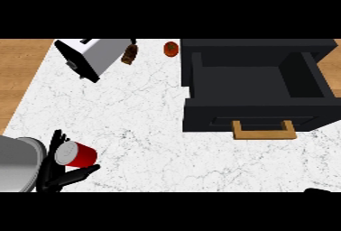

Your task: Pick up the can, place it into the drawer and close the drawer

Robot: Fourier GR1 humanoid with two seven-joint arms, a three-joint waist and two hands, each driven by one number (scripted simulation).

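A red can [81,155] with a silver top lies tilted in my left hand [52,171] at the lower left of the counter. The fingers [54,140] rise behind the can and the thumb [80,173] sits under it, so the hand is shut on it. The black drawer [253,79] stands open at the upper right, its inside bare, with a wooden handle [264,131] on its front. Only a dark sliver of my right hand [318,190] shows at the lower right edge.
A white toaster [93,56] stands at the back left, with a brown bottle [130,53] and a tomato [171,48] beside it. The white marble counter [146,117] ends at a wooden strip on the left.
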